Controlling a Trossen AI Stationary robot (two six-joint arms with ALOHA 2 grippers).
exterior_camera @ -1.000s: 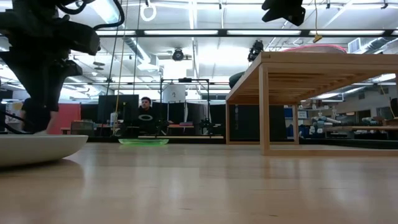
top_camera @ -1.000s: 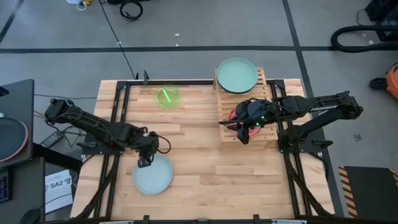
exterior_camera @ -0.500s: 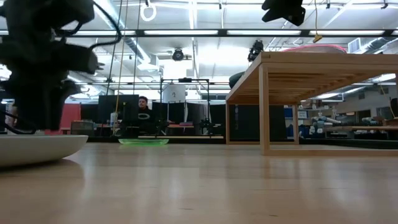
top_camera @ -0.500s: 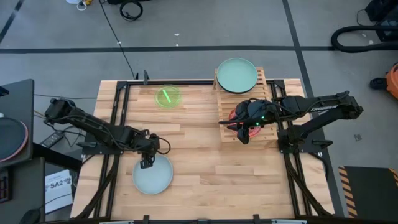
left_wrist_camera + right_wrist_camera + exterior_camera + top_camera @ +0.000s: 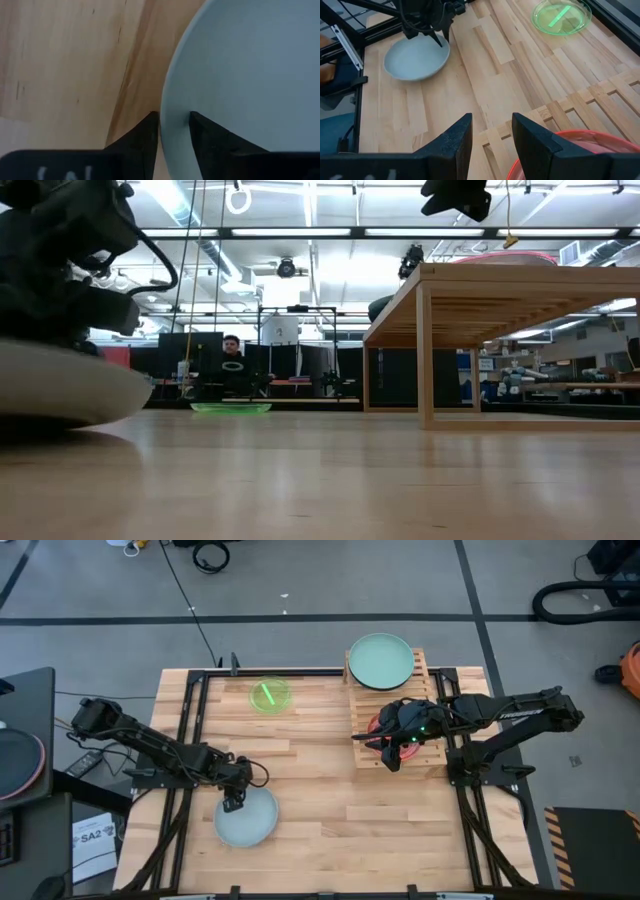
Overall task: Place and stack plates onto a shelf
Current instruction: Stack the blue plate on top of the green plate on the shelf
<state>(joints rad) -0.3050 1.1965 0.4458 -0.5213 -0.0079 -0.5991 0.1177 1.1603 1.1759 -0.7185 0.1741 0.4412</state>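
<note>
A pale grey plate (image 5: pixel 247 820) lies near the table's front left, and in the low view it (image 5: pixel 60 385) stands tilted. My left gripper (image 5: pixel 233 802) points down at its far-left rim, closing on it. My right gripper (image 5: pixel 390 753) hangs open over the slatted shelf (image 5: pixel 432 752), above a pink plate (image 5: pixel 570 150) that rests on the slats. A mint green plate (image 5: pixel 380 660) rests on the shelf's far end. A translucent green plate (image 5: pixel 270 696) lies flat on the table at the far left. My left gripper has the pale grey plate's far-left rim (image 5: pixel 170 117) between its two fingers, one finger (image 5: pixel 142 137) outside the rim and the other inside over the plate's well. The fingers come from above, pointing down. The plate is tilted, its underside on the table.
The shelf (image 5: pixel 480 280) stands raised on legs at the table's right. Bare wooden tabletop (image 5: pixel 320 790) lies between the grey plate and the shelf. A black frame runs along the table's edges. A person sits in the room far behind.
My left gripper has gone down onto the grey plate's far-left rim. The plate has tipped: in the low view the side away from the gripper now stands higher than before. My right gripper has kept still.
</note>
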